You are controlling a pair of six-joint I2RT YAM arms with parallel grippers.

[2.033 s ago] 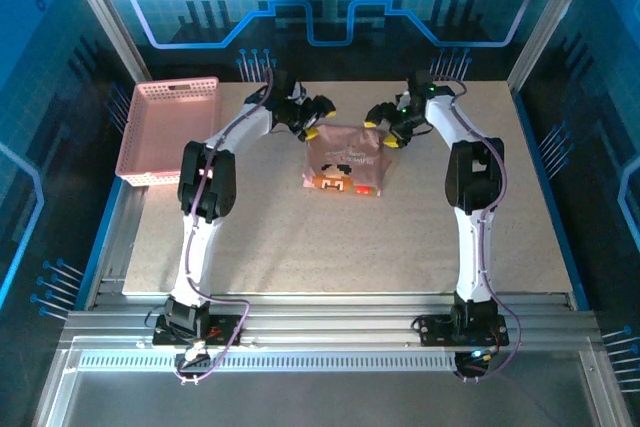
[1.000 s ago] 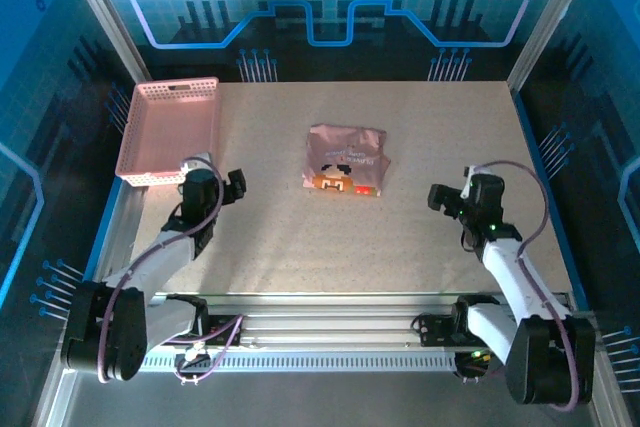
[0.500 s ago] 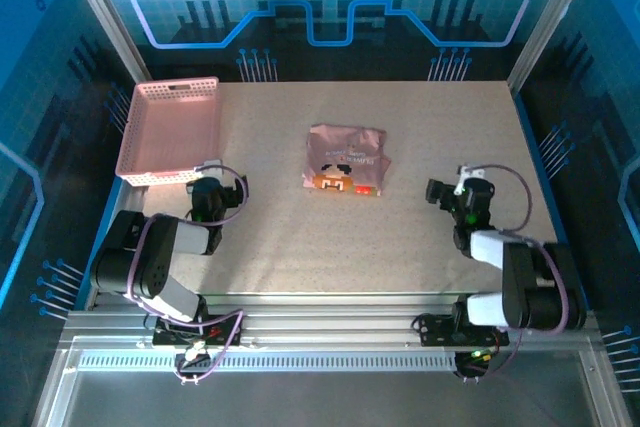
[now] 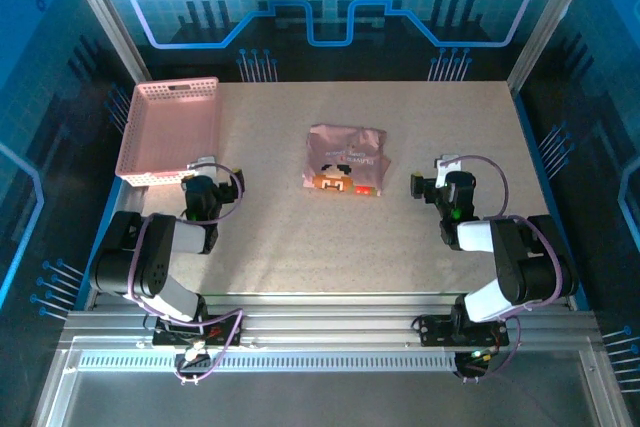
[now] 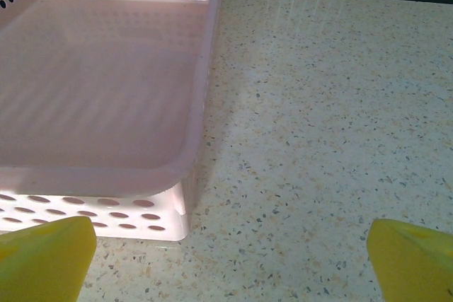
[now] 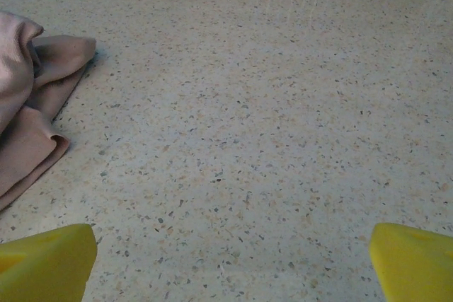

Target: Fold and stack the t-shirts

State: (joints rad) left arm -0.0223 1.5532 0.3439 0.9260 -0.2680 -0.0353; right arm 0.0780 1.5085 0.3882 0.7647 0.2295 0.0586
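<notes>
A folded dusty-pink t-shirt (image 4: 345,159) lies mid-table with its pixel print facing up; its edge (image 6: 32,104) shows at the left of the right wrist view. My left gripper (image 4: 214,188) is low at the near left, open, yellow fingertips (image 5: 46,259) wide apart over bare table beside the basket's near right corner. My right gripper (image 4: 436,185) sits low to the right of the shirt, open, with its fingertips (image 6: 414,263) spread over bare table, a little apart from the cloth.
A pink lattice basket (image 4: 165,130) stands empty at the far left; its corner (image 5: 170,203) is close in front of the left gripper. The speckled table (image 4: 450,127) stretches to the right and near side. Metal frame rails run along the near edge.
Both arms have pulled back from the shirt's far edge and folded down toward their bases. The right gripper has since shifted slightly left toward the shirt. The shirt lies unchanged.
</notes>
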